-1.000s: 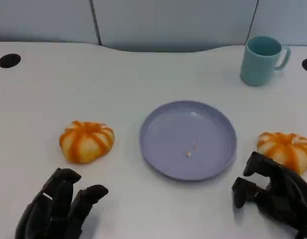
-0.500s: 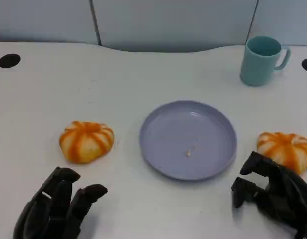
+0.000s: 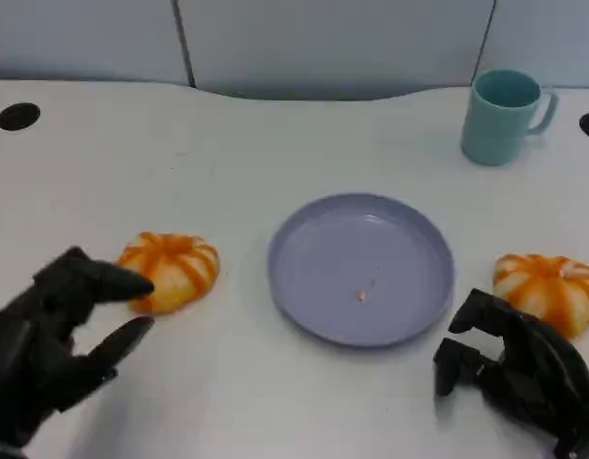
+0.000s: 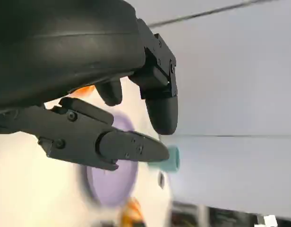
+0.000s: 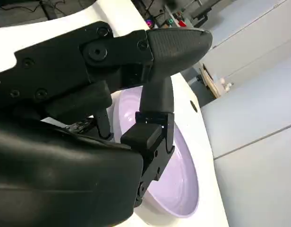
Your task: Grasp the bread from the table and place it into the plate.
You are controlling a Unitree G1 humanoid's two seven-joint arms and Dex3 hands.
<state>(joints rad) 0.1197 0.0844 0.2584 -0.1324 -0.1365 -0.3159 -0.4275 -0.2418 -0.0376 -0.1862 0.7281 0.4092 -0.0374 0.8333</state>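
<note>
Head view, both breads [image 3: 167,272], teal cup [image 3: 505,116]

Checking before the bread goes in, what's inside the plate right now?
The plate holds just a small crumb-like speck near its middle. No bread is in it; nothing covers its inside.

Table [image 3: 228,143]: white, two dark round holes near back edge
Centre: lavender plate [image 3: 314,277]
Left of plate: orange-striped bread [image 3: 175,268]
Right of plate: second bread [image 3: 548,287]
Back right: teal mug [image 3: 503,115], upright

Head camera looks down past both hands; each wrist camera peers close over its fingers, sharing the plate [image 3: 360,269].
</note>
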